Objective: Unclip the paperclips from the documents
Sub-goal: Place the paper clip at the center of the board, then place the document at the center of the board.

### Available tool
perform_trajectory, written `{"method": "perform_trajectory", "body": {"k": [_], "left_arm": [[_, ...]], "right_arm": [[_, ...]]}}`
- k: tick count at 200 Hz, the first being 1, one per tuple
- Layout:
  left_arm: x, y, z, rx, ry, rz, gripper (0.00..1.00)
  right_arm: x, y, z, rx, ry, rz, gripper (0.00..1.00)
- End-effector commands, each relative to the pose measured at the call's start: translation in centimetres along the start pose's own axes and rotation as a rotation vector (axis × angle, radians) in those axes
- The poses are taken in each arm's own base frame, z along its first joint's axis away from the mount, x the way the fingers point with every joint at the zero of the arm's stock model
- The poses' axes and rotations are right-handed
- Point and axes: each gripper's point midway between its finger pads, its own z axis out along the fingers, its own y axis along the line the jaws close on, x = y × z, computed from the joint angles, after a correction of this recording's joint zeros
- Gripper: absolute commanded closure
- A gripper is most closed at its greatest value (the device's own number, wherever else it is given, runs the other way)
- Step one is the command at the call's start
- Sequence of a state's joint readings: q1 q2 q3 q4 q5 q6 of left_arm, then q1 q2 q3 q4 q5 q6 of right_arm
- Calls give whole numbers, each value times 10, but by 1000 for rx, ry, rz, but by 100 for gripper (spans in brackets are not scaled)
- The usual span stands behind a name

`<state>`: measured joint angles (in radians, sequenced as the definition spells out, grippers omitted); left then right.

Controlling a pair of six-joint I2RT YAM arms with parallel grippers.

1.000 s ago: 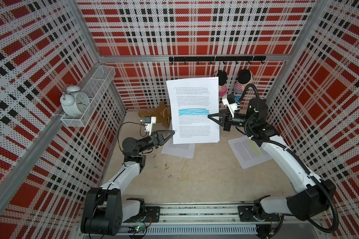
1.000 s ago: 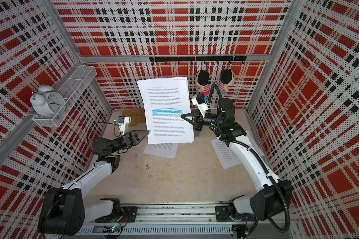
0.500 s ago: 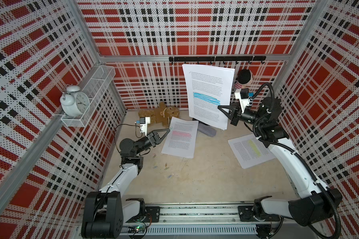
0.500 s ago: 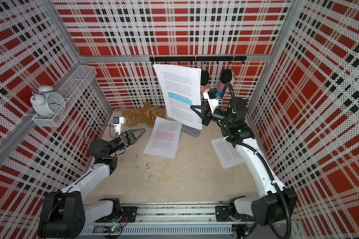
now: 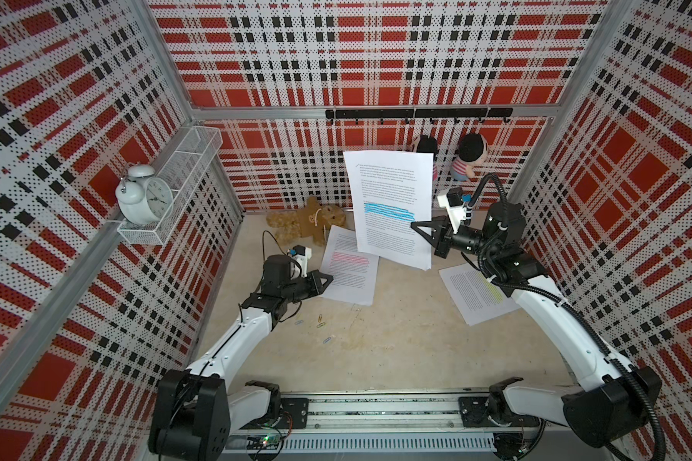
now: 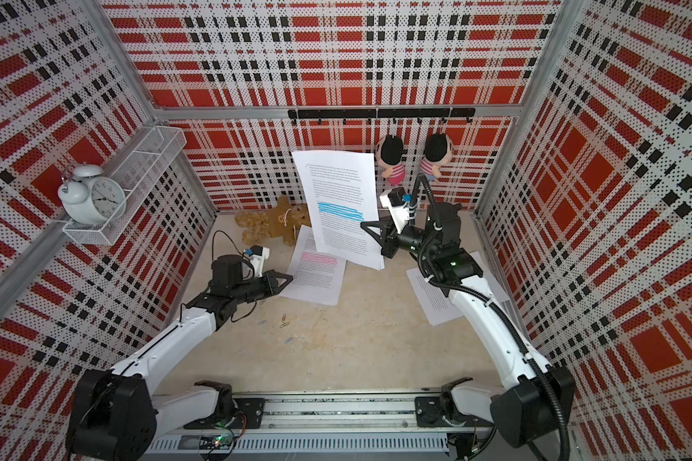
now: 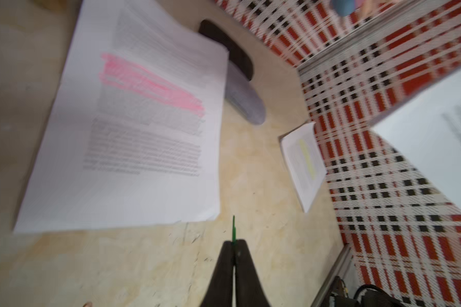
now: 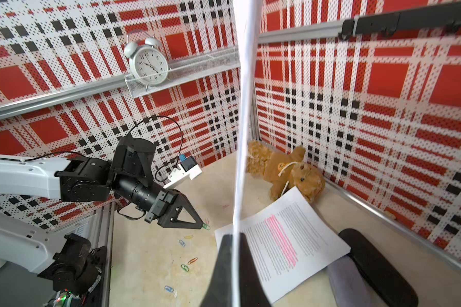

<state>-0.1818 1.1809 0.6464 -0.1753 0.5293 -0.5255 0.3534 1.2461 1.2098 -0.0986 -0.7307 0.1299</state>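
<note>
Table [image 5: 396, 339]: beige, scuffed, boxed in by red plaid pegboard walls [image 5: 76, 119].
Left wall: alarm clock [image 5: 144, 195] on wire shelf [image 5: 192, 159].
Near left: loose paperclips [image 5: 320, 319] on the table.
Centre: pink-band document [image 5: 350, 275], flat.
Right: yellow-band document [image 5: 468, 295], flat.
Wrist views only: green paperclip [image 7: 233, 228].
My left gripper [image 7: 234, 243]: clenched on that clip, just left of the pink-band document.
My right gripper [image 5: 413, 226]: clamped on the blue-band document [image 5: 390, 191], holding it upright.

Clock [image 5: 144, 195], teddy bear [image 5: 308, 219], dolls [image 5: 470, 157]

White arms [image 5: 232, 347]; black joints [image 5: 265, 306], grippers [image 5: 331, 278]
</note>
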Motion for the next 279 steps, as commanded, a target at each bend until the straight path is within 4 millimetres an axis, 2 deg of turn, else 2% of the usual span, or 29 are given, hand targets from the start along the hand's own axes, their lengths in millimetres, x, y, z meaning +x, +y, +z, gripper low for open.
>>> {"method": "perform_trajectory", "body": {"k": [1,29,67,84,96,114,136,149,161,172,206,218,222,241,273,279], "left_arm": [[51,54,-6,-251,113,-72,92],[75,84,-12,-374,152,-139,92],[96,103,-9,-470,233,-191,86],[100,106,-11,-499,245,-203,67],[99,106,-14,-514,237,-207,56],[91,103,-21,-526,200,-205,45],[77,96,-30,-524,145,-202,41],[63,90,-37,-512,88,-206,40],[49,85,-43,-495,30,-216,40],[37,79,-48,-476,-15,-211,35],[9,70,-60,-456,-97,-164,25],[0,67,-65,-454,-126,-148,13],[-2,66,-66,-451,-136,-140,0],[-11,64,-72,-446,-173,-133,2],[-27,60,-78,-456,-222,-77,2],[-31,60,-80,-459,-236,-67,2]], "right_arm": [[14,4,-4,77,39,52,100],[31,16,-6,104,49,125,100],[61,37,3,131,131,214,100],[74,47,10,131,187,245,100],[79,55,16,126,209,262,100],[76,73,28,81,194,280,100],[75,90,44,11,193,297,100],[77,92,51,-10,191,324,100],[86,87,55,6,190,352,100],[100,78,57,27,193,378,100],[156,27,48,181,199,551,100],[180,12,43,256,237,577,100],[188,7,41,275,250,589,100],[229,-11,33,370,344,663,100],[280,-29,12,497,487,728,100],[287,-35,5,534,506,741,87]]}}
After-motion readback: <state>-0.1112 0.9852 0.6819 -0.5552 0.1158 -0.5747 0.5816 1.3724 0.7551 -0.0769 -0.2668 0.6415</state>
